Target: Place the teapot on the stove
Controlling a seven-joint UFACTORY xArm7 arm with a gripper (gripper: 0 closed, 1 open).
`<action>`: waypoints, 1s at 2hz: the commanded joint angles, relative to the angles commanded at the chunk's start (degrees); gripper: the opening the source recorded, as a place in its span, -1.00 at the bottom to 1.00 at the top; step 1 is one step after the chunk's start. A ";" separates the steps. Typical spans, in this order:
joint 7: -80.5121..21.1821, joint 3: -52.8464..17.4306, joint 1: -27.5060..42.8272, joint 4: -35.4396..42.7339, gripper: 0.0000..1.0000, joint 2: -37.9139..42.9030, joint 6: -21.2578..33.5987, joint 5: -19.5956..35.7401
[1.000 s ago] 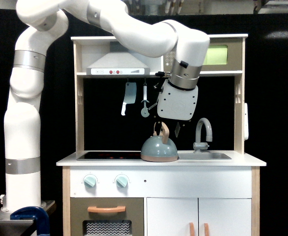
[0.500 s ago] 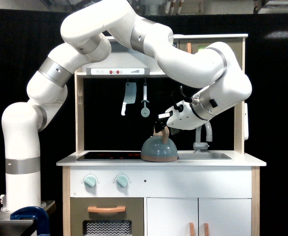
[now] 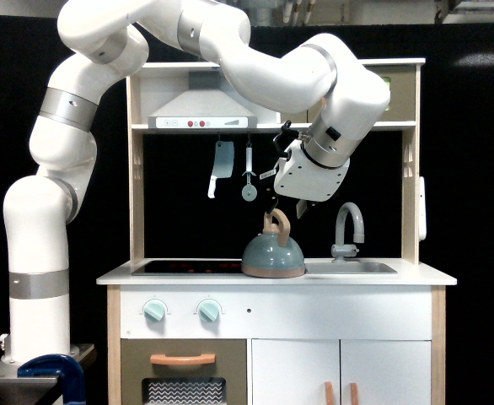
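Observation:
The grey-green teapot [image 3: 273, 255] with its tan arched handle [image 3: 279, 226] stands upright on the counter. It sits at the right end of the black stove [image 3: 186, 267], just left of the sink; how far its base overlaps the cooktop I cannot tell. My gripper [image 3: 271, 205] hangs from the white wrist and points down and to the exterior view's left, with its dark tips just above the top of the handle. The tips are lost against the black backdrop, so their spacing and any contact with the handle do not show.
A grey faucet [image 3: 349, 228] and the sink basin [image 3: 352, 267] lie right of the teapot. A toy cleaver [image 3: 221, 167] and another utensil [image 3: 249, 173] hang under the hood shelf [image 3: 203, 123]. Wooden side posts frame the counter.
The elbow swung back to the left and the gripper rose a little above the teapot's handle. The teapot has not moved.

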 joint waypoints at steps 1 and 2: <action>-0.39 2.84 -0.24 -0.26 1.00 -0.24 -0.90 -1.93; 0.31 6.05 -0.97 -0.86 1.00 0.68 -3.31 -1.46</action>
